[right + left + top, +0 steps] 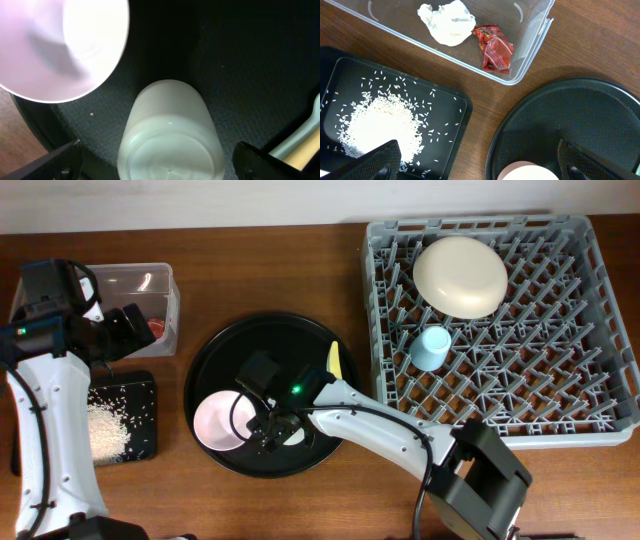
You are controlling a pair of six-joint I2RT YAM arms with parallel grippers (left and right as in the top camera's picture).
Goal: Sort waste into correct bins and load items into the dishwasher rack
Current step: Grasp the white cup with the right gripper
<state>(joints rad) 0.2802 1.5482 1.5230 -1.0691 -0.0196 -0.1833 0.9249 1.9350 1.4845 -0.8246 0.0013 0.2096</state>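
Observation:
My right gripper (272,425) (160,165) hangs open over the round black tray (270,350). The white cup (170,135) stands upside down between the spread fingers, a gap on each side. Beside it sit the pink bowl (222,420) (60,45) and the pale yellow utensil (335,360) (305,145). In the dishwasher rack (560,330) are the cream bowl (460,275), upside down, and the light blue cup (432,347). My left gripper (128,320) (482,165) is open and empty by the clear box (530,45), which holds the white wrapper (446,22) and red wrapper (495,50). Rice (380,125) lies on the flat black tray (455,135).
The rack fills the right of the wooden table. The clear box stands at the back left with the flat black tray (140,395) in front of it. The round tray lies between them and the rack, its rim close to the flat tray's corner.

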